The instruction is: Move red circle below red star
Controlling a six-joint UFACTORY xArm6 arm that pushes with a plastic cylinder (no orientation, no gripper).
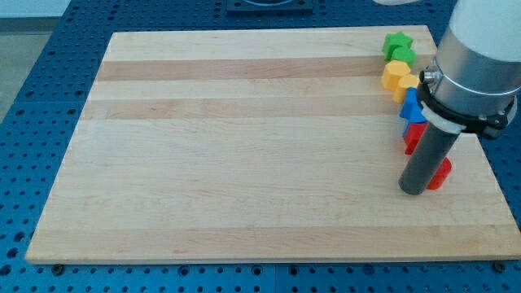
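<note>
my tip [413, 192] touches the red circle [440, 174] | red star [416, 135] just above it | no gripper, just a rod

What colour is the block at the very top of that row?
Green, seen clearly in the camera view.

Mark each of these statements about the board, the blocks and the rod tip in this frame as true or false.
1. All the blocks sit near the view's right edge of the wooden board. True.
2. My tip rests at the view's left of a red block. True.
3. The green blocks lie at the view's bottom of the cluster. False: they are at its top, above the yellow blocks.
4. A blue block lies between the yellow blocks and another red block. True.
5. My tip is at the board's centre. False: it is near the view's lower right, by the red blocks.
</note>
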